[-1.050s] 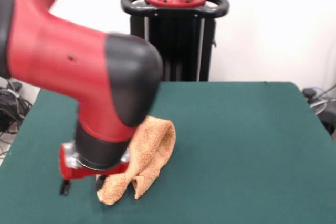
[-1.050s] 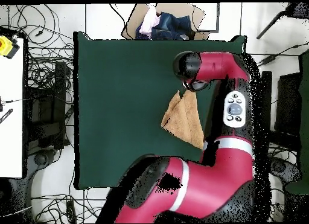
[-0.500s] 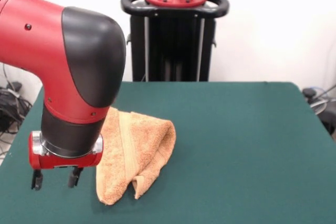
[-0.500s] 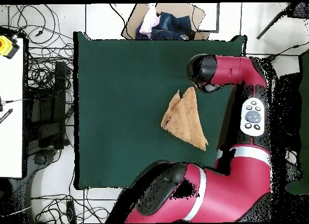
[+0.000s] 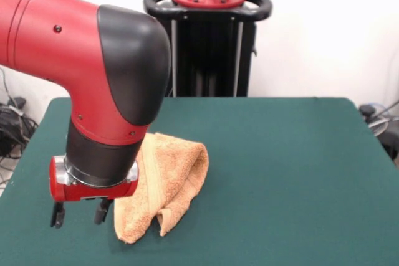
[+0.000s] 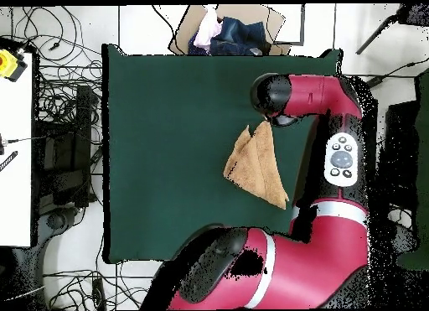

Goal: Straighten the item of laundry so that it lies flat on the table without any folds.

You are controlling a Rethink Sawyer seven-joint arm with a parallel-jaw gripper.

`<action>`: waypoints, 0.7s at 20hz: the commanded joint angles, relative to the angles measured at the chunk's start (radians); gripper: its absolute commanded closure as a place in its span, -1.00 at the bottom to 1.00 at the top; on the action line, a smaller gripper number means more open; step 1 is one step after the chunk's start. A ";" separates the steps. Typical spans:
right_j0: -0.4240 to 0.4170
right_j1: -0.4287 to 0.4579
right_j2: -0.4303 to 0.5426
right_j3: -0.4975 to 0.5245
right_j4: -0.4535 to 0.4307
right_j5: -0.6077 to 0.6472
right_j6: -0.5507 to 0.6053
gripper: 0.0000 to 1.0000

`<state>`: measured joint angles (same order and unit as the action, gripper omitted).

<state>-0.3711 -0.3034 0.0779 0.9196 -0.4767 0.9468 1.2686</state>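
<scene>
The item of laundry (image 5: pixel 167 179) is an orange-tan towel lying folded and bunched on the green table (image 5: pixel 280 172), with a rounded fold at its upper right and loose corners hanging toward the front. My gripper (image 5: pixel 78 213) hangs just left of the towel's lower end, a little above the felt. It is open, with nothing between its fingers (image 5: pixel 57 215). From overhead the item of laundry (image 6: pixel 255 161) looks like a folded triangular wedge right of the table (image 6: pixel 167 140) centre. The arm's black and red end (image 6: pixel 272 98) hides the gripper there.
An open cardboard box (image 6: pixel 226 31) with clothes sits beyond the table's top edge in the overhead view. Cables cover the floor on the left beside a white bench (image 6: pixel 15 140). The arm's body (image 6: pixel 285 257) overhangs the table's bottom right.
A second ago the gripper was low at the towel's edge. It then rose and drew away to the left, and has now shifted back slightly toward the towel. The towel's near flap looks about the same.
</scene>
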 commanded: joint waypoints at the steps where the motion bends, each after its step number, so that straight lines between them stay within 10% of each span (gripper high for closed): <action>1: 0.011 -0.019 0.028 0.224 -0.071 -0.139 -0.065 -1.00; 14: -0.052 -0.023 0.051 0.290 -0.086 -0.244 -0.110 -1.00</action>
<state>-0.3976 -0.3261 0.0776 1.0426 -0.4913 0.7724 1.2686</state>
